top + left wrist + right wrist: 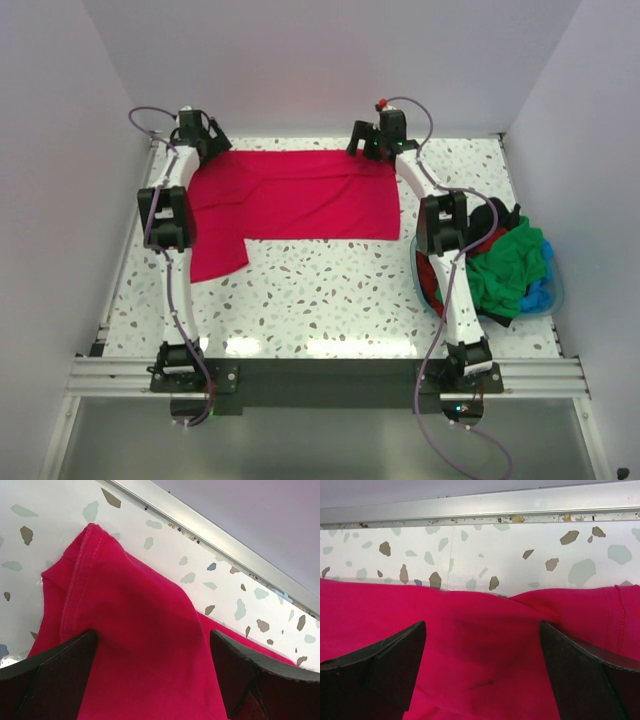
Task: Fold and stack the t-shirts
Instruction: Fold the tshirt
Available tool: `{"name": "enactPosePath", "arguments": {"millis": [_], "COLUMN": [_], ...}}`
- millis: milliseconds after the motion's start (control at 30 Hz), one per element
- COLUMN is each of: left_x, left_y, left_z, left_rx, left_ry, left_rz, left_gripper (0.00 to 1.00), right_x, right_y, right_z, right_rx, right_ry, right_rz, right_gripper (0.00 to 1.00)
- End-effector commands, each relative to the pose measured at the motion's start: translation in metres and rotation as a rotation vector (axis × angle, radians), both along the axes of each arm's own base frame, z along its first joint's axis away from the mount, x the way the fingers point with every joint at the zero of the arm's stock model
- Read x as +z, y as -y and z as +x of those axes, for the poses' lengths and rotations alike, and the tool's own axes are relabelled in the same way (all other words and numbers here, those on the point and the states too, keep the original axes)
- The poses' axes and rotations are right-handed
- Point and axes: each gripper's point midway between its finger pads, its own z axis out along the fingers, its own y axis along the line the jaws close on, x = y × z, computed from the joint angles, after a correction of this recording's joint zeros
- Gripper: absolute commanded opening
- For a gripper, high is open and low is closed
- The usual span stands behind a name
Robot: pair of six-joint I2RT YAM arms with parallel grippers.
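Top view: crimson t-shirt [300, 200] lies spread along the far side of the bench [330, 300]. Left claw [205, 135] and right claw [372, 140] sit at its far edge. Spare shirts [510, 265] are heaped in the blue basket [555, 290].

Left wrist: jaws wide apart, straddling a raised ridge of cloth, nothing pinched.

Right wrist: same, open over the far edge.

Judgement: cloth is light, limp and drapes. Pinch both far corners together.

Plain, pale lilac-grey walls [330, 60] stand around me on three sides. Under me lies an unevenly lit white tabletop flecked with grey and brown terrazzo chips [330, 300]. A silver aluminium rail [480, 502] edges its far side, and ribbed aluminium bars [330, 378] run along the near one.
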Motion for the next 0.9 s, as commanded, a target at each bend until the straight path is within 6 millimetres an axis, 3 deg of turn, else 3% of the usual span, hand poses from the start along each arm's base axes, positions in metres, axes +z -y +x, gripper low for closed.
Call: {"name": "enactPosePath", "arguments": {"millis": [0,67,100,133,167,200,233,267,300,333,367,400,433,467,500,533,567,600,633,667,700,733,767,800,867], "left_x": [-0.020,0.026,0.044,0.087,0.111,0.119,0.169,0.183,0.168,0.209,0.210,0.174,0.198,0.185,0.140,0.159,0.149,0.113,0.116,0.101,0.084,0.078,0.071,0.052,0.041], "left_y": [0.011,0.009,0.007,0.005,0.004,0.004,0.006,0.000,0.000,-0.003,-0.005,-0.005,-0.006,-0.004,-0.003,-0.001,-0.003,-0.004,-0.006,-0.008,-0.009,-0.011,-0.009,-0.004,-0.002], "left_z": [-0.008,-0.003,-0.006,-0.010,-0.012,-0.024,-0.039,-0.052,-0.075,-0.100,-0.119,-0.154,-0.186,-0.218,-0.256,-0.283,-0.300,-0.332,-0.350,-0.373,-0.393,-0.406,-0.415,-0.427,-0.433], "left_rx": [-0.065,-0.065,-0.061,-0.050,-0.046,-0.043,-0.042,-0.012,0.009,0.036,0.054,0.081,0.117,0.141,0.173,0.189,0.219,0.238,0.257,0.282,0.319,0.344,0.361,0.347,0.354], "left_ry": [-0.053,0.013,0.020,0.064,0.100,0.082,0.147,0.150,0.081,0.130,0.108,-0.012,0.009,-0.062,-0.175,-0.110,-0.111,-0.201,-0.188,-0.265,-0.328,-0.352,-0.371,-0.412,-0.401], "left_rz": [-0.046,-0.027,-0.014,0.001,0.008,0.009,0.015,0.036,0.033,0.050,0.052,0.043,0.046,0.032,0.021,0.019,0.009,0.023,0.028,0.041,0.041,0.050,0.037,0.019,0.010], "left_gripper": [1.00,1.00,1.00,1.00,1.00,1.00,1.00,1.00,1.00,1.00,1.00,1.00,1.00,1.00,1.00,1.00,1.00,1.00,1.00,1.00,1.00,1.00,1.00,1.00,1.00], "right_x": [0.025,0.050,0.087,0.095,0.110,0.116,0.152,0.167,0.176,0.193,0.198,0.175,0.205,0.202,0.173,0.169,0.194,0.164,0.161,0.181,0.156,0.156,0.170,0.153,0.149], "right_y": [-0.006,-0.006,-0.007,-0.011,-0.008,-0.013,-0.014,-0.015,-0.027,-0.027,-0.029,-0.034,-0.032,-0.037,-0.033,-0.031,-0.032,-0.025,-0.023,-0.022,-0.017,-0.011,-0.007,0.001,0.008], "right_z": [0.011,0.010,0.007,0.000,-0.003,-0.012,-0.023,-0.031,-0.044,-0.064,-0.076,-0.096,-0.116,-0.131,-0.151,-0.165,-0.187,-0.206,-0.219,-0.238,-0.256,-0.267,-0.280,-0.294,-0.308], "right_rx": [0.018,0.025,0.030,0.033,0.027,0.031,0.040,0.036,0.058,0.071,0.073,0.079,0.065,0.068,0.069,0.054,0.055,0.042,0.028,0.032,0.033,0.012,0.006,-0.004,-0.024], "right_ry": [0.068,0.096,0.142,0.136,0.151,0.144,0.187,0.202,0.203,0.198,0.190,0.122,0.153,0.137,0.073,0.053,0.088,0.034,0.019,0.053,-0.003,-0.007,0.023,-0.005,-0.006], "right_rz": [0.032,0.030,0.038,0.032,0.026,0.012,-0.005,-0.025,-0.036,-0.051,-0.061,-0.099,-0.087,-0.094,-0.118,-0.107,-0.080,-0.098,-0.081,-0.051,-0.068,-0.062,-0.047,-0.060,-0.044], "right_gripper": [0.99,0.99,0.99,0.99,0.99,0.99,0.99,0.99,0.99,0.99,0.99,0.99,0.99,0.99,0.99,0.99,0.99,0.99,0.99,0.99,0.99,0.99,0.99,0.99,0.99]}}
